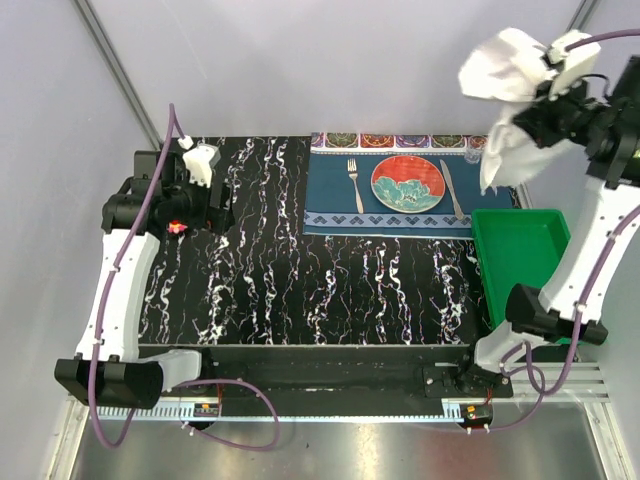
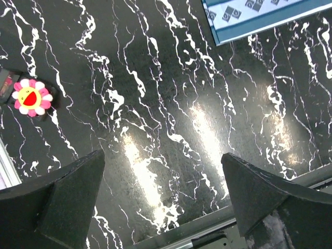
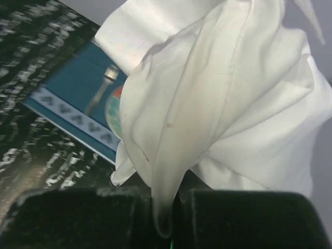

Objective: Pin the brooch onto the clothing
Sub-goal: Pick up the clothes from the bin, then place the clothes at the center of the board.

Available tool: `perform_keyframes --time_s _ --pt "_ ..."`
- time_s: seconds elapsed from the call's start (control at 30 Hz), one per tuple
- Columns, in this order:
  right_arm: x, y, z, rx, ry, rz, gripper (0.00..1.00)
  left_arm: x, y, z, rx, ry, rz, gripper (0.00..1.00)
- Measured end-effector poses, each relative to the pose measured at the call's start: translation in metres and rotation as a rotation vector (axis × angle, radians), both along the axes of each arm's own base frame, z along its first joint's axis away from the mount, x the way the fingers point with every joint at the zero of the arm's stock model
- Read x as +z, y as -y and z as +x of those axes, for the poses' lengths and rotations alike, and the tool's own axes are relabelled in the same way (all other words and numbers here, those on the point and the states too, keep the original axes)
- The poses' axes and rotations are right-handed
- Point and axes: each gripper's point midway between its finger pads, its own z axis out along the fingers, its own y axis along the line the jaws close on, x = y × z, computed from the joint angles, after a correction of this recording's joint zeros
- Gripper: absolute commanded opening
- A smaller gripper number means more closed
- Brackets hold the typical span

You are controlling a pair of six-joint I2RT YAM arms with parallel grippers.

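Note:
The brooch [image 1: 177,227], a tiny pink-petalled flower with a yellow centre, lies on the black marbled table at the far left; it also shows in the left wrist view [image 2: 32,97]. My left gripper [image 1: 215,212] hangs open and empty above the table, just right of the brooch, its fingers [image 2: 62,197] wide apart. My right gripper [image 1: 535,95] is raised high at the back right and is shut on a fold of the white shirt [image 1: 512,90], which hangs bunched in the air. The shirt [image 3: 218,104] fills much of the right wrist view.
A blue placemat [image 1: 335,205] at the back holds a red-and-teal plate [image 1: 408,184], a fork [image 1: 355,183] and a knife [image 1: 451,188]. A green tray [image 1: 520,255] sits at the table's right edge under the right arm.

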Motion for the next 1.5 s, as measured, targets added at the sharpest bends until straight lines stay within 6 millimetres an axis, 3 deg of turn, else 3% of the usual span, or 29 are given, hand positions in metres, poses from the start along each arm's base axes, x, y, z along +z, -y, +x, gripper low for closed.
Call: perform_keyframes --time_s 0.1,0.23,0.4,0.5,0.63,0.8,0.9,1.03,1.13,1.17,1.33,1.5 --pt "0.038 -0.074 -0.02 0.225 0.11 0.026 0.0 0.01 0.0 0.005 0.015 0.01 -0.011 0.99" --pt "0.044 -0.143 -0.069 0.452 0.088 0.125 0.0 0.018 0.002 0.003 0.035 0.009 -0.032 0.99" --pt "0.01 -0.189 -0.122 0.612 -0.093 0.264 0.01 0.023 0.003 0.0 0.043 0.016 -0.047 0.99" --pt "-0.013 -0.211 -0.144 0.693 -0.201 0.329 0.07 0.027 0.003 -0.002 0.039 0.029 -0.05 0.99" --pt "-0.063 -0.241 -0.167 0.81 -0.404 0.406 0.12 0.031 0.008 -0.007 0.011 0.049 -0.064 0.99" --pt "-0.116 -0.25 -0.149 0.764 -0.594 0.468 0.11 0.019 0.019 -0.019 -0.091 0.056 -0.086 0.96" --pt "-0.142 -0.247 -0.14 0.71 -0.661 0.458 0.11 -0.002 0.024 -0.031 -0.172 0.033 -0.077 0.91" --pt "-0.161 -0.237 -0.143 0.668 -0.691 0.386 0.1 -0.031 0.03 -0.04 -0.261 -0.017 -0.057 0.85" --pt "-0.163 -0.227 -0.151 0.676 -0.639 0.31 0.08 -0.053 0.046 -0.045 -0.353 -0.078 -0.064 0.82" --pt "-0.161 -0.224 -0.155 0.689 -0.611 0.288 0.0 -0.064 0.057 -0.046 -0.394 -0.111 -0.066 0.82" --pt "-0.141 -0.216 -0.175 0.777 -0.428 0.186 0.0 -0.101 0.103 -0.044 -0.521 -0.269 -0.153 0.81" --pt "-0.121 -0.236 -0.175 0.909 -0.349 0.18 0.02 -0.105 0.12 -0.03 -0.513 -0.322 -0.276 0.82"
